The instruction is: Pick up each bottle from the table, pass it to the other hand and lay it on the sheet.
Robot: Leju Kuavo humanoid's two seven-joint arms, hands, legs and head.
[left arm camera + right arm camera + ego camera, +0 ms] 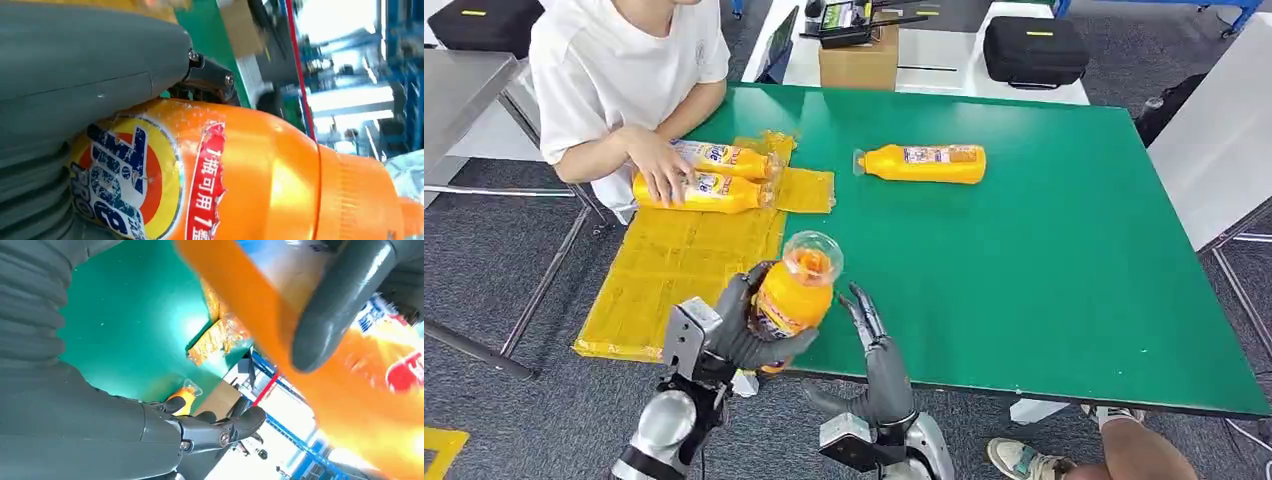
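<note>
My left hand (734,335) grips an orange detergent bottle (796,290) with a clear cap, held tilted over the front edge of the green table (1044,280). The left wrist view shows its label (240,175) close under my thumb (90,75). My right hand (876,350) stands just right of the bottle, fingers spread and holding nothing. In the right wrist view the bottle (350,390) is a blur. Another bottle (924,163) lies on the table at the back. Two bottles (724,158) (699,192) lie on the yellow sheet (664,270) under a person's hand (662,165).
The person in a white shirt sits at the table's far left corner. A cardboard box (859,60) and a black case (1034,48) stand behind the table. Someone's shoe (1024,460) is on the floor at the near right. A metal table (464,80) stands at the left.
</note>
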